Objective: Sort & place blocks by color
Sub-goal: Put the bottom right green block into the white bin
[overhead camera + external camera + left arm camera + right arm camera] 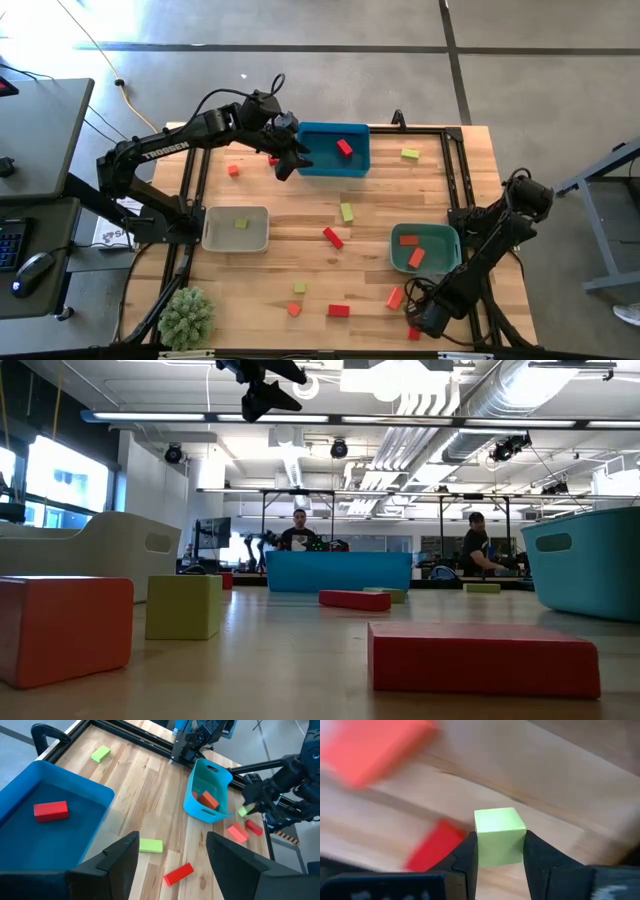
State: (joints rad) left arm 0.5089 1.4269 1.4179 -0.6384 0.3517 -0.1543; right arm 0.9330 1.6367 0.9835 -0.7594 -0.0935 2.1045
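My left gripper (pixel 286 162) (pixel 172 865) hangs open, high over the table beside the blue tray's (pixel 312 165) left end; it also shows at the top of the low view (pixel 266 390). One red block (pixel 50 811) lies in that tray. My right gripper (pixel 418 322) (pixel 499 847) is at the near edge, shut on a yellow-green cube (pixel 499 834) (pixel 243 811). The teal tray (pixel 447 236) holds two orange-red blocks (pixel 411 248). The beige tray (pixel 215 238) holds one yellow-green block (pixel 241 224). Several red, orange-red and yellow-green blocks lie loose on the wood. My right gripper pinches the yellow-green cube between its two fingers (pixel 467 855), one on each of two opposite side faces (pixel 481 851). The cube's top face stands out past the fingertips. In the left wrist view the cube appears lifted off the table.
Loose blocks near the table's middle: a yellow-green one (pixel 346 211) and a red one (pixel 333 237). More lie toward the near edge (pixel 338 310) (pixel 395 297) and by the far edge (pixel 410 154). A fuzzy green plant ball (pixel 187 318) sits at the near left corner. People sit beyond the table (pixel 298 528).
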